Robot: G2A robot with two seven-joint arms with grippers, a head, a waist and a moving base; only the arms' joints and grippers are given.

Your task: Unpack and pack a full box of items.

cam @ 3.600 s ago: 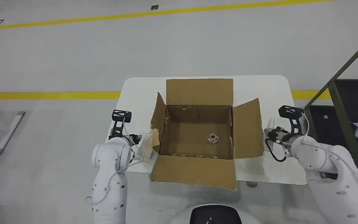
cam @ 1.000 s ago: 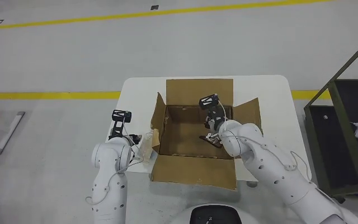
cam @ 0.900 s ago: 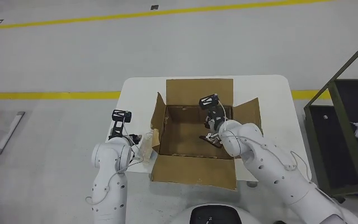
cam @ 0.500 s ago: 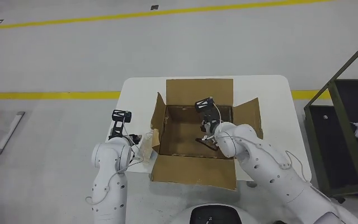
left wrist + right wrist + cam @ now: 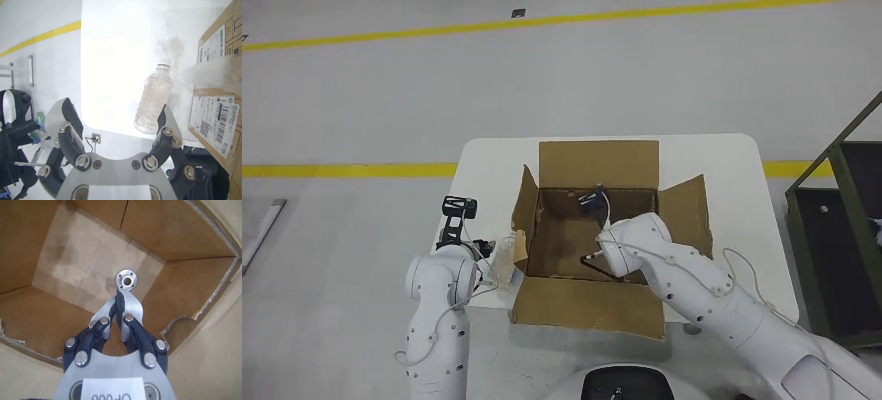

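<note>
Brown cardboard box (image 5: 597, 162): R arm bent down inside, right gripper (image 5: 118, 300) clenched, empty, near silver round metal flange (image 5: 126, 281); left gripper (image 5: 115, 111) released beside clear plastic bottle (image 5: 154, 102).

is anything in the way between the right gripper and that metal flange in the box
Nothing visible does. The right gripper hangs shut inside the cardboard box, just short of the metal flange, which lies alone on the bare box floor.
</note>
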